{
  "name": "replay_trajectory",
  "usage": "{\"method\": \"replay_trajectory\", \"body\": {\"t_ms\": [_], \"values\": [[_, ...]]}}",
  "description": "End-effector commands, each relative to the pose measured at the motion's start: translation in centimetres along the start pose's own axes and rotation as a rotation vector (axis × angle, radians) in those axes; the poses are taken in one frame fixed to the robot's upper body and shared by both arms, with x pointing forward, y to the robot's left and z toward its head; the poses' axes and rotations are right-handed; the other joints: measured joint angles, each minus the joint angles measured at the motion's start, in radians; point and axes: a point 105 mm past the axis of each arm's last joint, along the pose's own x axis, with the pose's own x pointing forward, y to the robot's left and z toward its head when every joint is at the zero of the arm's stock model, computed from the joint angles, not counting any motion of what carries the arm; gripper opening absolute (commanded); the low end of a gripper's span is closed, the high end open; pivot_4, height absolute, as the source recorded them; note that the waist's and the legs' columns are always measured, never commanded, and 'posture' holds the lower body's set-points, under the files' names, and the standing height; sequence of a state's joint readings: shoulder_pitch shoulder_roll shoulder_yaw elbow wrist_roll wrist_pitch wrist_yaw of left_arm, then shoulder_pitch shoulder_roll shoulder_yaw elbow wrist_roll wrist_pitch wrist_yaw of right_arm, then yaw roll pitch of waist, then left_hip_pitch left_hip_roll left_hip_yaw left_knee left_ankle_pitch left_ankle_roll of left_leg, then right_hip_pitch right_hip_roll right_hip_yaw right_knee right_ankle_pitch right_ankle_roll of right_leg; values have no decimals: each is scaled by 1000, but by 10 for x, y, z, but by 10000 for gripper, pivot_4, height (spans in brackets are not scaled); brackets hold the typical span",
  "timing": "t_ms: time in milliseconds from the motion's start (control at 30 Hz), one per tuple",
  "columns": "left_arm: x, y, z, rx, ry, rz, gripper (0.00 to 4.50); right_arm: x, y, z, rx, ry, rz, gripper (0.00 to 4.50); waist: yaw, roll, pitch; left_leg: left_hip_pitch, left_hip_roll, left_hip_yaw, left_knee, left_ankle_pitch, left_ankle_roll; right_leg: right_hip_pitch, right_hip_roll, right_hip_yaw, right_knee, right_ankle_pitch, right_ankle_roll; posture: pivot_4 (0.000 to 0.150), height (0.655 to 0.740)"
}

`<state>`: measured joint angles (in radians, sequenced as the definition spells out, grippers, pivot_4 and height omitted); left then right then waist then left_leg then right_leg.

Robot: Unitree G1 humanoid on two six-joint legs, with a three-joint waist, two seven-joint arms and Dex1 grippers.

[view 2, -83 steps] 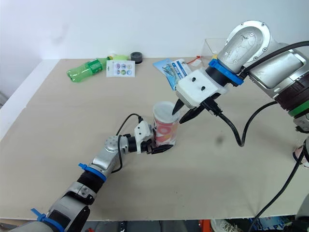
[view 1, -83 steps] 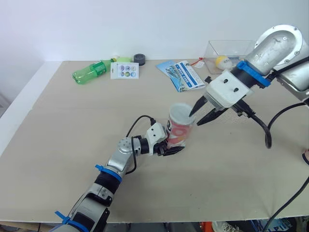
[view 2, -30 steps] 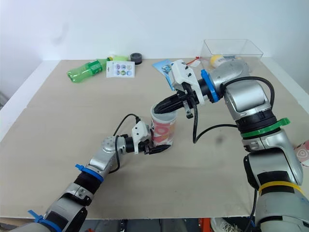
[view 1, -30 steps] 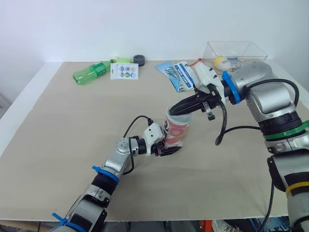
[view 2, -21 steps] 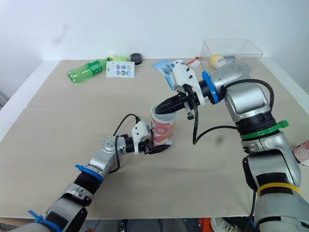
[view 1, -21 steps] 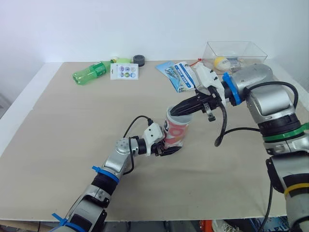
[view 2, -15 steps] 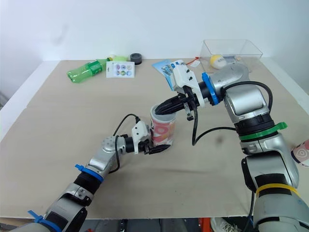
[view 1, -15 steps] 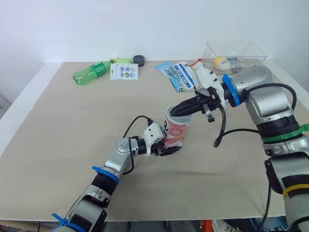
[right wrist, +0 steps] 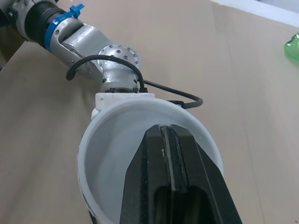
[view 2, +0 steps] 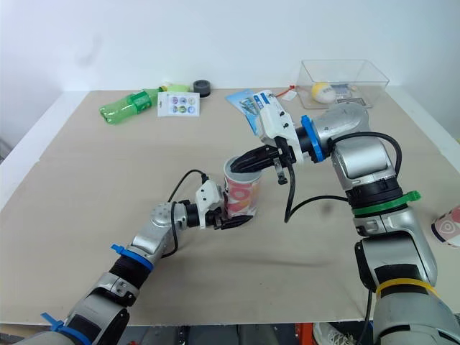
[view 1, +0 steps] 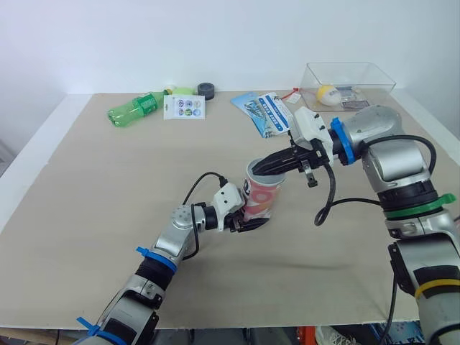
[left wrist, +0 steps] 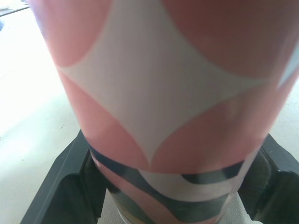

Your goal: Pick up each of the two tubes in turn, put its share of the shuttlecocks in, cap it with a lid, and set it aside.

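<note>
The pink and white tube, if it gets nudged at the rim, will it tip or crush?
Probably light: the tube looks thin-walled and what shows of its inside is bare. It stands with the left gripper clamped low, so a rim nudge from the right gripper might flex or tilt it, not topple it.

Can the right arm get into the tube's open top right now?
Likely yes: the tube stands upright and uncapped in the left tool, and the right tool, shut, sits at its rim.
</note>
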<state>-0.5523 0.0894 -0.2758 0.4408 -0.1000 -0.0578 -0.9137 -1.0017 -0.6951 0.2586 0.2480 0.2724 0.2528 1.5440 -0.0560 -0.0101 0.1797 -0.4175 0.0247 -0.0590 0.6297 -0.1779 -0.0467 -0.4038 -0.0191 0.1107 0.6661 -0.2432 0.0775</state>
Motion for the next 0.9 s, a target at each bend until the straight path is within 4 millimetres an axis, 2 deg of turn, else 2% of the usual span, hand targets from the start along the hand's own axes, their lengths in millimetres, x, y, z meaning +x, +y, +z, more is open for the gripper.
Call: {"method": "replay_trajectory", "body": {"t_ms": [33,167,500,900], "values": [[-3,-1,-6,-24,14,6,30602,6,4,-15,64,12,18,298,-1,-1,-1,1,0,0,0,0,0,0,0,0,0,0,0,1500,7400],[-3,-1,-6,-22,15,7,30602,3,0,-12,100,-63,-7,298,-2,-2,-1,2,1,0,0,0,0,1,1,0,0,0,-1,1500,7400],[-2,-1,-6,-19,14,4,30602,11,4,-21,136,-67,-36,298,-2,-3,-2,3,1,0,0,0,0,2,1,0,0,0,-1,1500,7400],[-1,-2,-5,-13,9,4,30602,26,18,-38,131,33,23,298,-4,-6,-7,8,2,1,-4,0,0,5,2,0,0,-3,-6,1500,7400]]}}
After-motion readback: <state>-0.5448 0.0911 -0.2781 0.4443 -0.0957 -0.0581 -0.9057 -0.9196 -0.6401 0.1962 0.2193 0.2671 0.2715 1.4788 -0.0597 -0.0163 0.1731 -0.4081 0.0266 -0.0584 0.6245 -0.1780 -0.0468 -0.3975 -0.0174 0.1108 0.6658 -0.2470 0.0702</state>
